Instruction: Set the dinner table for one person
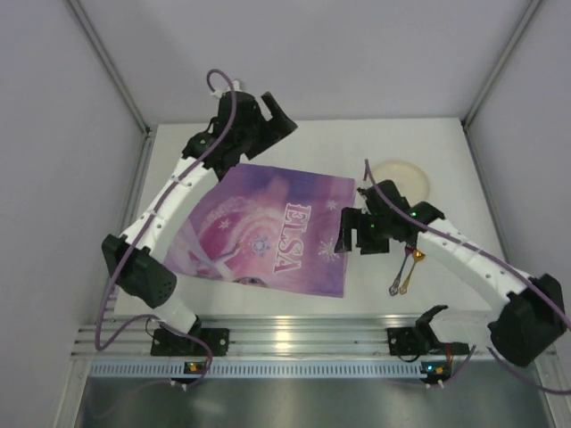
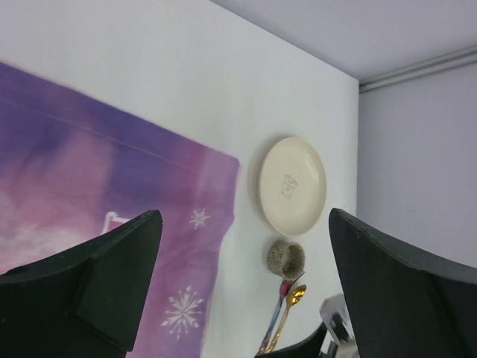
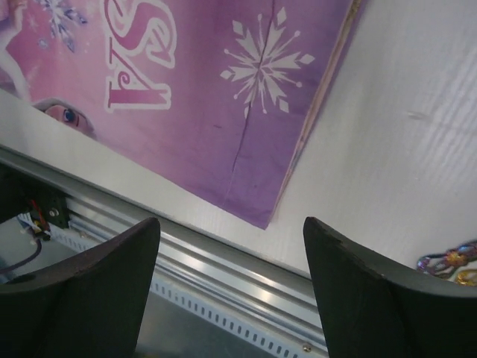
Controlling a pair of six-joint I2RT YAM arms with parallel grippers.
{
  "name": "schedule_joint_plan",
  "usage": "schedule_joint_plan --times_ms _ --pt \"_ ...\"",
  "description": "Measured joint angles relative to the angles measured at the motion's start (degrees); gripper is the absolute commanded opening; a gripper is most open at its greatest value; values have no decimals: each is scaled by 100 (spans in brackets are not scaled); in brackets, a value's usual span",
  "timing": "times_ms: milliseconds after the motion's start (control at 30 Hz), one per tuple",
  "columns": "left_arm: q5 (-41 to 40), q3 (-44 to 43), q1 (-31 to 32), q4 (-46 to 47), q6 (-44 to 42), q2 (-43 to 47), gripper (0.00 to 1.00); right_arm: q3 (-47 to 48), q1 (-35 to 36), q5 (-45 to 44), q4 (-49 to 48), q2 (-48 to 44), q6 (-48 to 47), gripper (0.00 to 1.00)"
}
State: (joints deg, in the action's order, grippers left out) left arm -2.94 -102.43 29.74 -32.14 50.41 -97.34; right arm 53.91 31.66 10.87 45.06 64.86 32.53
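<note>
The white dinner table (image 1: pixel 451 147) carries a purple "ELSA" placemat (image 1: pixel 268 234), lying askew in the middle. A cream plate (image 1: pixel 403 178) sits at the far right. In the left wrist view the plate (image 2: pixel 292 185) has a small speckled cup (image 2: pixel 286 259) beside it, with a gold spoon and an iridescent piece of cutlery (image 2: pixel 287 309) next to the cup. The cutlery (image 1: pixel 406 272) lies right of the placemat. My left gripper (image 1: pixel 278 116) is open and empty above the placemat's far edge. My right gripper (image 1: pixel 350 236) is open and empty over the placemat's right edge.
A ribbed silver rail (image 1: pixel 294 337) runs along the near table edge and shows in the right wrist view (image 3: pixel 223 276). White enclosure walls with metal posts (image 1: pixel 111 67) stand at the left, right and back. The cutlery tips (image 3: pixel 451 262) show at the right edge of that view.
</note>
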Motion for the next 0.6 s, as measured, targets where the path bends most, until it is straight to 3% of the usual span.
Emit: schedule_joint_plan --times_ms 267,433,567,600 --pt "-352 1775 -632 -625 -472 1344 98 549 807 125 -568 2424 111 46" --pt "-417 2684 -1154 -1025 -671 1840 98 577 876 127 -706 3042 120 28" --pt "-448 3005 -1279 -1217 -787 2367 98 575 879 166 -894 3453 133 2" --pt "-459 3038 -1290 -1246 -822 2483 98 570 879 181 -938 3539 133 0"
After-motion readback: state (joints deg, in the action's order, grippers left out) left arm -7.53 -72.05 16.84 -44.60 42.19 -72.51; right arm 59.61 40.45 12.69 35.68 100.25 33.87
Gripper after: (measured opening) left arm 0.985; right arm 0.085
